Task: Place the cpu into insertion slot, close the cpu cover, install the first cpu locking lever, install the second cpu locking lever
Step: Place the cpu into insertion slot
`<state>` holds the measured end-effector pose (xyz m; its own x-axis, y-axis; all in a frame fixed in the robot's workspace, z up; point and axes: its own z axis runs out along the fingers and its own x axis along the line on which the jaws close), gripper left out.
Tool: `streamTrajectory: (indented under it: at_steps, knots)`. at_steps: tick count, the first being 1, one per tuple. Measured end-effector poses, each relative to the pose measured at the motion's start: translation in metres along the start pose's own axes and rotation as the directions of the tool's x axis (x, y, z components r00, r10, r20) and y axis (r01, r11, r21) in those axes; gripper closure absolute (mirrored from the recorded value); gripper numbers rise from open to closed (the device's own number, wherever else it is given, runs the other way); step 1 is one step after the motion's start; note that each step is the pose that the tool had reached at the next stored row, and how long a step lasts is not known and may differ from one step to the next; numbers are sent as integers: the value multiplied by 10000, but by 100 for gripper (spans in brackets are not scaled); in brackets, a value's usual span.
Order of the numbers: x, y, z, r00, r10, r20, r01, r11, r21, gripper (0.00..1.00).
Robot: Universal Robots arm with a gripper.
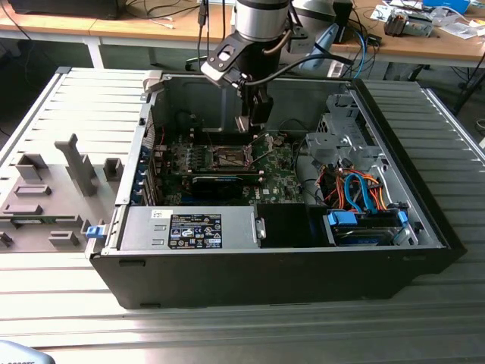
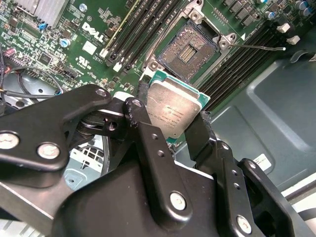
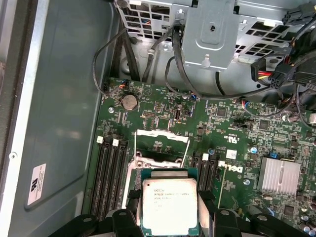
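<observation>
Gripper (image 2: 170,116): clamped on the cpu (image 2: 175,109), a black finger at each of two opposite edges.
Chip position: metal face showing, held above the motherboard (image 2: 94,44), clear of the socket.
Insertion slot (image 2: 190,49): uncovered, dark centre exposed, just beyond the chip.
Setting: gripper was low inside the open computer case (image 1: 265,280).

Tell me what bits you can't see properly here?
Part of the insertion slot, first wrist view: behind the cpu.
The cpu's gripped edges, second wrist view: covered by fingers of the gripper.
Pins of the insertion slot, exterior view: too small to tell.
The cpu's underside, both wrist views: faces away.
</observation>
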<state>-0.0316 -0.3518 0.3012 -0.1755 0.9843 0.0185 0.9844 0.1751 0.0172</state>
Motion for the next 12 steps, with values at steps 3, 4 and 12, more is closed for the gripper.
streamTrajectory:
  at_steps: [3,4,12]
  knots:
    - [0,0,9,10000,0,2,0,10000,0,45]
    - [0,0,15,10000,0,3,0,10000,1,45]
    - [-1,-1,47,10000,0,8,0,10000,2,45]
